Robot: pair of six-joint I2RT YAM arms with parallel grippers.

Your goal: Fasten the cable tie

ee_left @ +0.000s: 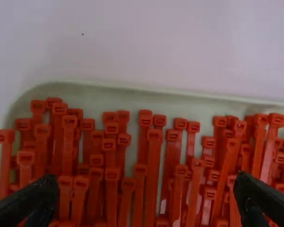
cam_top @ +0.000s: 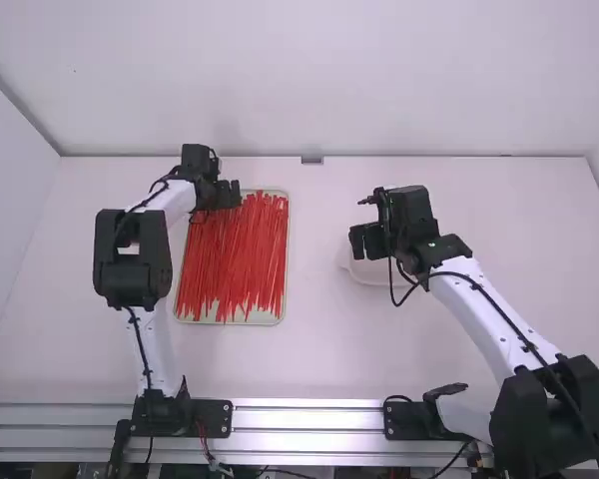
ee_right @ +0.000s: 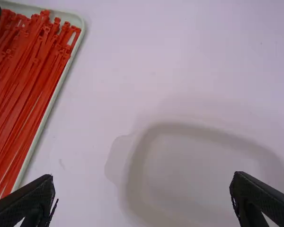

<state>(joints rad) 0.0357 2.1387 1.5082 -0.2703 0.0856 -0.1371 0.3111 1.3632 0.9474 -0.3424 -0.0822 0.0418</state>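
A heap of red cable ties (cam_top: 235, 257) is shown piled lengthwise in a pale green tray (cam_top: 230, 321) on the left half of the white counter (cam_top: 459, 190). Their square heads are bunched toward the tray's far end, away from the arm bases. The left claw (cam_top: 218, 195) is held over that far end, its black fingers (ee_left: 33, 198) spread wide apart and closed on nothing. In the left wrist view the ties' heads are framed between those fingers, with the tray's curved rim and bare counter beyond. The tray's far left corner is covered in the high view by the left arm's wrist. Well apart to the right, a shallow white dish (cam_top: 351, 271) with a small tab handle is set on the counter. The right claw (cam_top: 371, 241) is poised above it and partly hides it from the high camera. This claw is likewise spread apart and empty. In the right wrist view the dish's basin is seen between the fingers, and a corner of the tray with some ties is caught off to one side. An aluminium rail (cam_top: 309, 411) is run along the counter's near edge, where both arm bases are mounted.
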